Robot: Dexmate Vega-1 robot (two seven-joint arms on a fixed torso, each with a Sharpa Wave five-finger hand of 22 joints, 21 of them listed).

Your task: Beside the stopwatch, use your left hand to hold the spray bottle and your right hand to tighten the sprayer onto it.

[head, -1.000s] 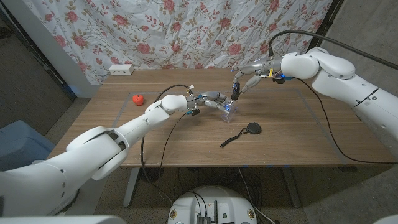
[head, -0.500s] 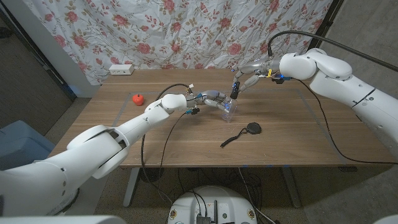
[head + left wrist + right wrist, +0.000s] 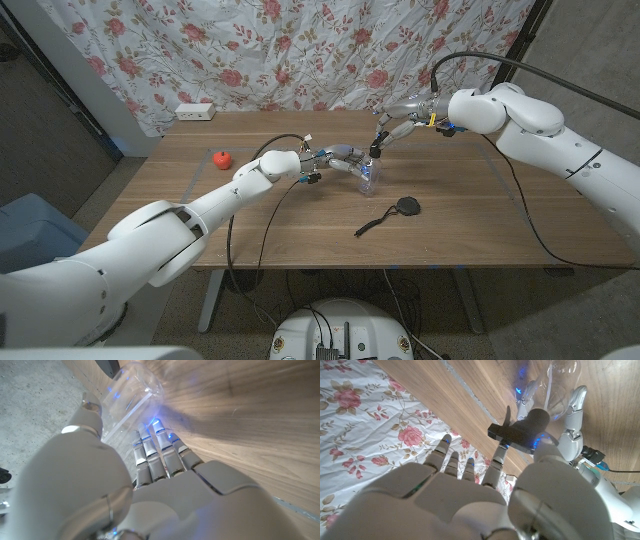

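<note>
The left hand (image 3: 338,160) is gripping the clear spray bottle (image 3: 368,178), which is standing on the wooden surface (image 3: 460,215) just behind the black stopwatch (image 3: 405,207). The right hand (image 3: 392,130) is pinching the black sprayer (image 3: 522,427) sitting on top of the bottle. The tightening step is in hand, judging by this grip. The next move is calling for a twist of the sprayer while the bottle is kept from turning.

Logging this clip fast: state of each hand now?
Left hand: holding the clear spray bottle.
Right hand: fingers spread by the black sprayer; grip cannot be told.
</note>
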